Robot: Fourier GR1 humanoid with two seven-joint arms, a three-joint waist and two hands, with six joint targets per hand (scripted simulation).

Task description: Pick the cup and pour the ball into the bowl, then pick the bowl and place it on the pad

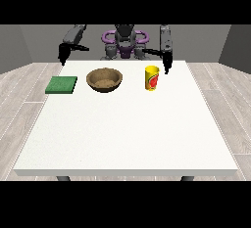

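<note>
A yellow cup (152,78) with a red label stands upright on the white table (127,129), right of centre at the far side. The ball is hidden from this view. A brown bowl (104,80) sits to the cup's left. A flat green pad (62,84) lies further left near the table's edge. The hand at the view's right (167,64) hangs just behind and to the right of the cup, apart from it. The hand at the view's left (62,56) hangs at the table's far left corner, behind the pad. Neither hand holds anything.
The robot's torso (124,43) stands behind the table's far edge. Bare white tabletop stretches from the objects to the near edge. Grey wood floor surrounds the table.
</note>
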